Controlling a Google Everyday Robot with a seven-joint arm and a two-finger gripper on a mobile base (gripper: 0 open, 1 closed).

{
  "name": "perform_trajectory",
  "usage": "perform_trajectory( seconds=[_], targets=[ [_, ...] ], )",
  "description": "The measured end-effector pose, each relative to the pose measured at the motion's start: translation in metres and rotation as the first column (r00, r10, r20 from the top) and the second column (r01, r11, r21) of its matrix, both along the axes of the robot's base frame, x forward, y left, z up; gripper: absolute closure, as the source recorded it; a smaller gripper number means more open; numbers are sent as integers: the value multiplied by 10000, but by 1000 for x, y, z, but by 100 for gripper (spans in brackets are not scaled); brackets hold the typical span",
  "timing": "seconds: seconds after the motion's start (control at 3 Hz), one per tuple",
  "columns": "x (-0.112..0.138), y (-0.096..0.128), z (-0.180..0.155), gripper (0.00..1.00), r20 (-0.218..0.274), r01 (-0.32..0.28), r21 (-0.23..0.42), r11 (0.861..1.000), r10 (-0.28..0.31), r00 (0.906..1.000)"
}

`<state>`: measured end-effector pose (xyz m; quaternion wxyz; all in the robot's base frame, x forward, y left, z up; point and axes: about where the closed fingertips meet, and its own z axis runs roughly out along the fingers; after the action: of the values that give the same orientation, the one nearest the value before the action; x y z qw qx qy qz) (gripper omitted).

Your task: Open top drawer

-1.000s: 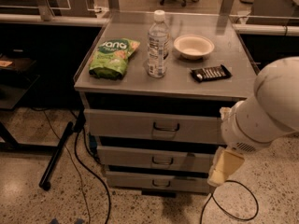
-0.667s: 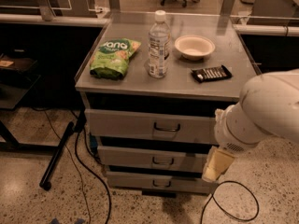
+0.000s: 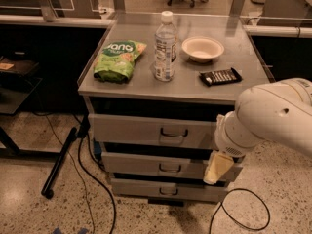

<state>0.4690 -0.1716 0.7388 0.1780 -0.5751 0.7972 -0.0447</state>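
The top drawer (image 3: 141, 130) is the uppermost grey metal front of the cabinet, just under the tabletop, with a small wire loop handle (image 3: 174, 132) at its centre. Its front stands about flush with the cabinet, and a dark gap shows above it. My white arm (image 3: 273, 118) comes in from the right. The gripper (image 3: 218, 167) hangs below the arm's bulky joint, at the right end of the drawer fronts. It is lower than the top drawer's handle, to the right of it, and not touching it.
Two more grey drawer fronts (image 3: 163, 167) sit below the top one. On the cabinet top lie a green snack bag (image 3: 118, 60), a water bottle (image 3: 165, 47), a white bowl (image 3: 203, 48) and a dark bar (image 3: 220, 76). Cables (image 3: 92, 179) and a black pole (image 3: 59, 161) lie on the floor at left.
My arm and gripper have shifted left, closer to the right end of the drawer fronts. The drawers and the items on top have not moved.
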Motion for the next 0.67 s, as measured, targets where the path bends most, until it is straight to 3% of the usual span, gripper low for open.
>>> perform_trajectory(
  seconds=[0.67],
  targets=[
    [36, 8, -30, 0, 5, -177, -62, 9998, 177, 9998]
  ],
)
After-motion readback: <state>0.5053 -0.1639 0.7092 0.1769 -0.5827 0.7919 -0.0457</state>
